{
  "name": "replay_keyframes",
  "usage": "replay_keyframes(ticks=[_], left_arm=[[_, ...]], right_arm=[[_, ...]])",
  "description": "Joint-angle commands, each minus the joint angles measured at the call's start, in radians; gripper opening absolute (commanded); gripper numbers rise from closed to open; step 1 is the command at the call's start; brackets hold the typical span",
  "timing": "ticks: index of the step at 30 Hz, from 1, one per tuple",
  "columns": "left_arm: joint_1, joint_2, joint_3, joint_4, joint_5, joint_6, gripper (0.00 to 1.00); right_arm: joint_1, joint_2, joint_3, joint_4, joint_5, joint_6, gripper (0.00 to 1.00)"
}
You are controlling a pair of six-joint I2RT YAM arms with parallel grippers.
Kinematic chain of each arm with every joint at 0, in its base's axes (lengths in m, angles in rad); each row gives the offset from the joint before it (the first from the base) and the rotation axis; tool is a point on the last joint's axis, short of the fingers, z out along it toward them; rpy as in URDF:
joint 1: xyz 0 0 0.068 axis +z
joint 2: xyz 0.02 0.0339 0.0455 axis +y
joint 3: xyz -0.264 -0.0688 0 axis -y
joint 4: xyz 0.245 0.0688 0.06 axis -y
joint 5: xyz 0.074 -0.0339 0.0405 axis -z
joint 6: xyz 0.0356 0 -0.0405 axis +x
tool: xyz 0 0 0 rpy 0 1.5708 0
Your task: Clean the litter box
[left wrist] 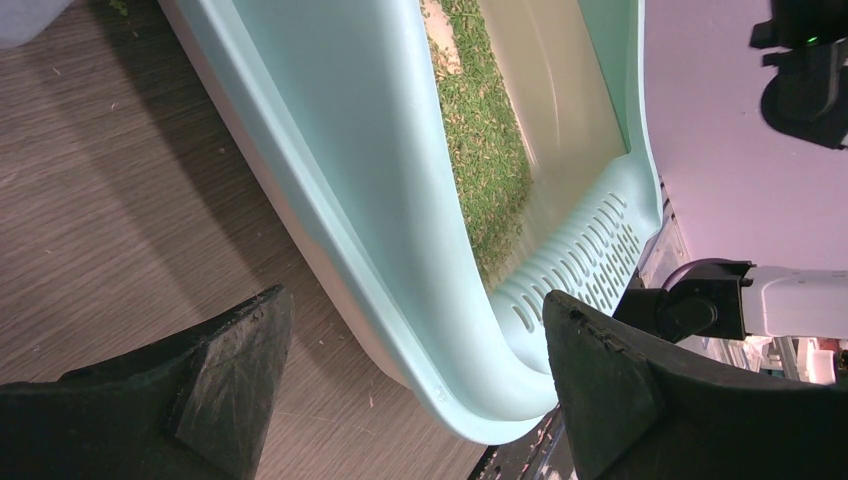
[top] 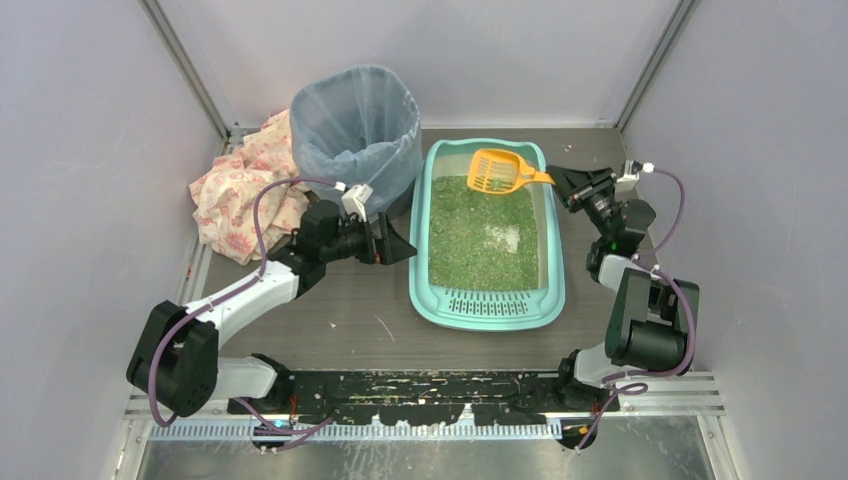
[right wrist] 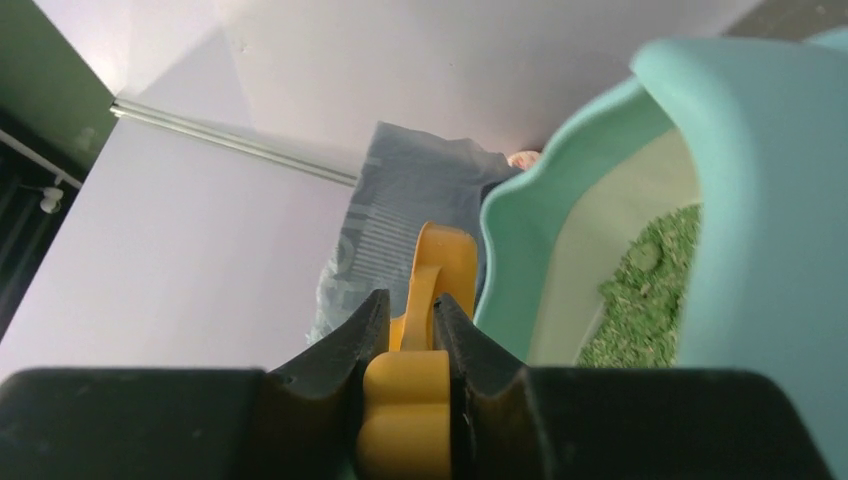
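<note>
1. Floral cloth [top: 240, 195]: bunched at the far left of the worktop [top: 340, 310], left of the bin.
2. Bag-lined bin [top: 358, 125]: upright, just beside the box's far-left corner, probably placed to receive waste.
3. Left claw [top: 398, 243]: spread wide and empty, at the box's left wall, likely to steady it.
   - The left wrist view shows the near corner rim between the fingers [left wrist: 230, 370]; contact cannot be told.
4. Litter box [top: 487, 320]: centre of the worktop, grate step nearest the arms, green litter [top: 480, 235] inside.
5. Scoop [top: 497, 171]: orange, head over the far end of the litter.
6. Right claw [right wrist: 410, 320]: pinching the scoop handle.
   - The right wrist view shows this grip plainly.
</note>
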Motion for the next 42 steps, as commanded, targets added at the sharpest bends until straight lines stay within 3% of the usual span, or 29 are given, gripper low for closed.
replay_keyframes(ticks=[1, 13, 19, 22, 26, 29, 36, 42], left_arm=[[0.001, -0.012, 0.023, 0.052, 0.013, 0.002, 0.94], [0.001, -0.021, 0.021, 0.049, 0.012, -0.001, 0.94], [0.001, -0.032, 0.022, 0.041, 0.008, 0.002, 0.94], [0.000, -0.034, 0.022, 0.039, 0.010, 0.004, 0.94], [0.000, -0.040, 0.022, 0.034, 0.006, 0.008, 0.94], [0.000, -0.043, 0.023, 0.026, 0.002, 0.011, 0.94], [0.000, -0.040, 0.027, 0.020, 0.000, 0.018, 0.94], [0.000, -0.043, 0.027, 0.018, 0.002, 0.018, 0.94]], right_arm=[[0.032, -0.090, 0.129, -0.074, 0.030, -0.054, 0.01], [0.279, 0.078, 0.630, -0.311, 0.125, -0.152, 0.01], [0.405, 0.200, 0.957, -0.577, 0.138, -0.322, 0.01], [0.484, 0.274, 1.156, -0.827, 0.179, -0.510, 0.01], [0.618, 0.378, 1.429, -1.212, 0.342, -0.849, 0.01], [0.718, 0.440, 1.577, -1.375, 0.461, -1.034, 0.01], [0.886, 0.392, 1.578, -1.374, 0.677, -1.281, 0.01], [0.886, 0.291, 1.466, -1.208, 0.612, -1.219, 0.01]])
